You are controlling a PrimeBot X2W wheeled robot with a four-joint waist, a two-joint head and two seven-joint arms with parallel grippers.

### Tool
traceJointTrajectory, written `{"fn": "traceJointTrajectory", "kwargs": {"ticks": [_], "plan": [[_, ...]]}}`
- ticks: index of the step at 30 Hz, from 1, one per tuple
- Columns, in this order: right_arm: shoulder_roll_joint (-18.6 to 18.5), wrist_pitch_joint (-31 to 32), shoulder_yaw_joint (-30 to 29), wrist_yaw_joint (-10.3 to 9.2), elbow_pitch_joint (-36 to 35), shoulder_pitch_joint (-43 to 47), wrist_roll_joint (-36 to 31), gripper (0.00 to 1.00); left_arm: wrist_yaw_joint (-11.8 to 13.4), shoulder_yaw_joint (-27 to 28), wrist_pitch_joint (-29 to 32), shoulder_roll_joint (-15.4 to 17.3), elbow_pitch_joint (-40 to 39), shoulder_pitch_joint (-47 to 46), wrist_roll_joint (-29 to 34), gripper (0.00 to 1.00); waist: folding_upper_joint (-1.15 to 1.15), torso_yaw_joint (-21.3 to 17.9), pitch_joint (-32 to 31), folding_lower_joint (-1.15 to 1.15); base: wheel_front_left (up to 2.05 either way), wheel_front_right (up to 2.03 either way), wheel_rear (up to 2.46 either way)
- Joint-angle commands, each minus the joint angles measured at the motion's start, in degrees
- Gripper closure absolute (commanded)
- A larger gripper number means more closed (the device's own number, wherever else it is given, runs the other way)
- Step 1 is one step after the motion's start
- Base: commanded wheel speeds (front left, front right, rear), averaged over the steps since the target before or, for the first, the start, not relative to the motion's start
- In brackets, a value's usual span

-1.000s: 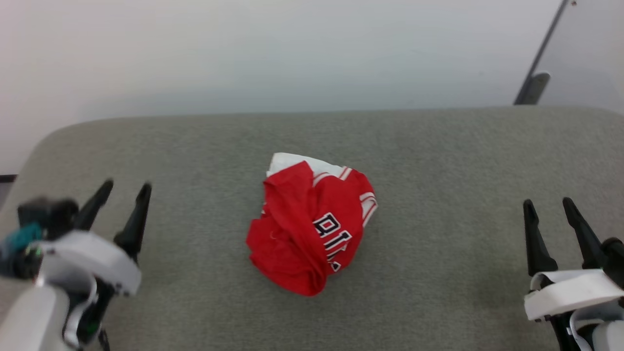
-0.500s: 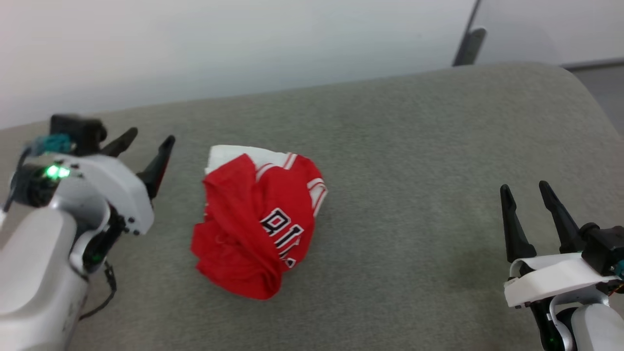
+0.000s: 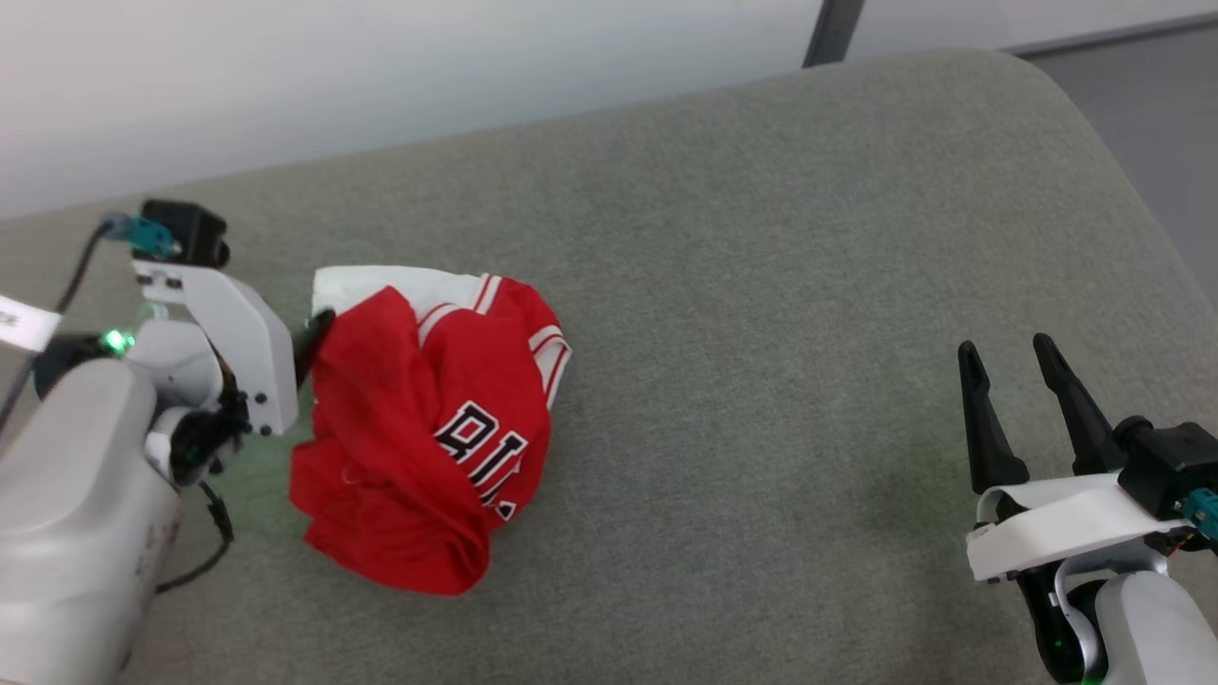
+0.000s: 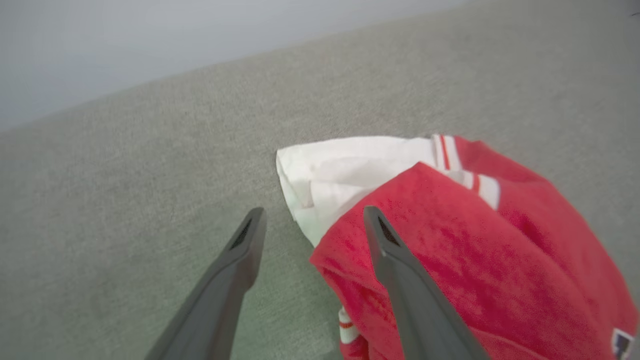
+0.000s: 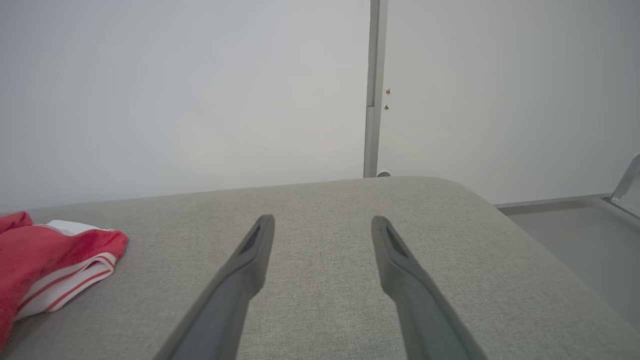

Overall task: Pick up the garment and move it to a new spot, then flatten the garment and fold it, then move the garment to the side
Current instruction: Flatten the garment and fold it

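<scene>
The garment (image 3: 419,438) sits in a crumpled heap on the left part of the grey table (image 3: 761,285). It looks light, floppy and maybe a bit slick, so I'd expect it to sag and unfurl once lifted. The left jaws are spread apart right at its far-left edge, by the white sleeve (image 4: 340,170). I'd pinch a thick red fold there. The right jaws gape too, well off to the right, holding nothing.

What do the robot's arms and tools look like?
The left tool and right tool each have two long, dark, tapering fingers on a white bracket. The forearms are pale silver-grey. A green light glows on the left one, a black cable loops beneath it, and teal plugs sit at both wrists.
</scene>
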Motion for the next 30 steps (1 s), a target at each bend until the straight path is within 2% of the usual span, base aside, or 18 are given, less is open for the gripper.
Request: {"fn": "traceJointTrajectory", "kwargs": {"ticks": [1,5,14,15,16,17,18,23,30], "plan": [[0.20,-0.28,0.10,-0.08,0.25,-0.96,0.24,0.00,-0.11,-0.66,1.40,-0.76,1.59,-0.67,-1.15,0.00,0.00,-1.00,1.06,0.00,0.00,0.00,0.00],[0.26,-0.63,-0.09,-0.08,0.70,-0.93,0.28,0.00,-0.11,-2.18,5.34,-1.78,5.11,-1.40,-2.65,0.00,0.00,-1.26,1.62,0.00,0.00,0.00,0.00],[0.51,-0.89,0.07,-0.08,1.34,-1.80,0.04,0.00,-0.12,-5.98,6.27,-3.29,8.79,-2.12,-3.43,0.00,0.00,-1.28,2.43,0.00,0.00,0.00,0.00],[0.58,-0.92,0.15,-0.08,1.42,-1.83,0.02,0.00,-0.13,-6.35,6.30,-3.58,8.93,-1.90,-4.03,0.22,0.00,-1.28,2.51,0.00,0.00,0.00,0.00],[0.59,-0.96,0.22,-0.08,1.52,-1.88,0.00,0.00,-0.13,-6.45,6.37,-3.87,9.21,-1.77,-4.84,0.59,0.00,-1.29,2.57,0.00,0.00,0.00,0.00],[0.59,-0.99,0.28,-0.08,1.58,-1.97,-0.03,0.00,-0.13,-7.07,6.83,-4.03,9.02,-1.65,-5.24,0.91,0.00,-1.28,2.65,0.00,0.00,0.00,0.00],[0.58,-0.99,0.30,-0.08,1.62,-2.07,-0.03,0.00,-0.13,-7.44,6.64,-4.03,8.77,-1.58,-5.97,1.00,0.00,-1.26,2.73,0.00,0.00,0.00,0.00],[0.39,-1.09,-0.20,-0.08,1.87,-2.13,-0.31,0.00,-0.12,-8.17,6.52,-3.08,8.77,-1.97,-9.06,1.00,0.00,-0.78,2.65,0.00,0.00,0.00,0.00],[0.09,-1.16,-1.12,-0.08,1.94,-0.67,-0.75,0.00,-0.10,-9.49,9.47,-1.79,7.32,-1.53,-11.97,1.00,0.00,1.31,0.96,0.00,0.00,0.00,0.00]]}}
